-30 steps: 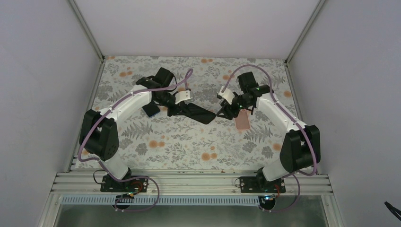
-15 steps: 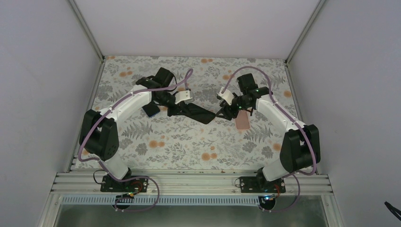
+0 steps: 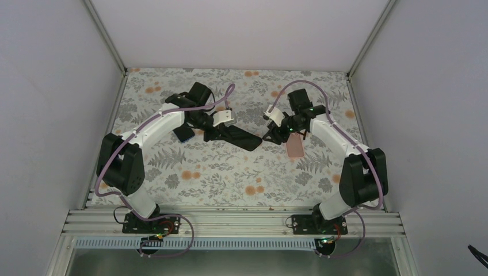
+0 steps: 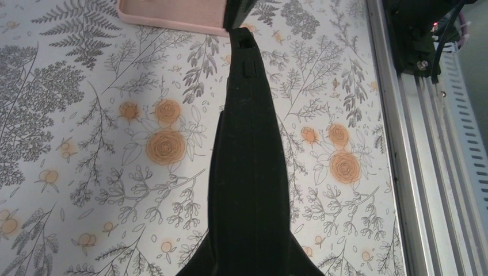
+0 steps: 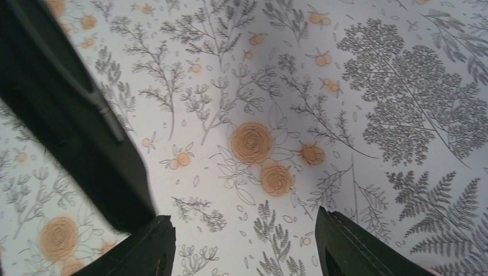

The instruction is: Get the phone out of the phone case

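Plain white walls (image 3: 52, 92) and aluminium corner posts (image 3: 106, 37) are enclosing a tabletop (image 3: 224, 175) printed with grey ferns and orange roses. The left hand (image 3: 215, 130) is clamping one end of the black flat phone (image 3: 241, 138). At its far end the right hand (image 3: 268, 138) is hanging with its fingers spread and empty, just beside the pink rectangular phone case (image 3: 294, 149), which is lying flat.

A black slab-shaped phone (image 4: 248, 172) runs from the bottom edge up the middle of the view, over a floral-printed table covering (image 4: 103, 172). Its narrow far end, which has small side buttons, meets a dark fingertip (image 4: 237, 11). A flat pink phone case (image 4: 167, 14) lies just beyond. An aluminium rail (image 4: 403, 172) lines the right side, with a black arm base (image 4: 420, 34) on it.
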Controlling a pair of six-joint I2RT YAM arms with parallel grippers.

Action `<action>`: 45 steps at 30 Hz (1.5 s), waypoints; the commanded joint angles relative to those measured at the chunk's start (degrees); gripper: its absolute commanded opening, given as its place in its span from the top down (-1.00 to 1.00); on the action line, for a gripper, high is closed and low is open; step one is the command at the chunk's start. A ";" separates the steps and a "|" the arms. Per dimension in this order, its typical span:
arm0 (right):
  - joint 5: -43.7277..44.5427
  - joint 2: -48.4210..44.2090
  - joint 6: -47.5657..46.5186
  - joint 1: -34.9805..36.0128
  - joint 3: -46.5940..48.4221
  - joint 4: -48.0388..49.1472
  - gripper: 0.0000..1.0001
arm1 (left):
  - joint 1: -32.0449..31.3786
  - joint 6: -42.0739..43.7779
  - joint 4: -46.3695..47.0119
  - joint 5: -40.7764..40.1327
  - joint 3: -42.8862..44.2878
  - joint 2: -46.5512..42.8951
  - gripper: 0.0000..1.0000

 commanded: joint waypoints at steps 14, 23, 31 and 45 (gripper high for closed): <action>4.01 -2.36 -0.66 1.15 2.40 -1.35 -0.35 | -0.24 0.66 1.52 4.80 -0.02 -2.07 0.95; 2.07 -3.91 -2.35 2.21 1.31 -6.37 -0.34 | -0.24 0.49 1.47 4.26 0.54 -1.64 0.95; 0.59 -3.36 -1.57 2.57 0.12 -4.08 -0.33 | -0.24 0.41 1.46 4.00 0.42 -1.79 0.95; 0.35 -0.49 -1.13 2.63 0.03 -1.38 -0.31 | -0.33 0.42 1.26 4.39 0.68 -1.68 0.95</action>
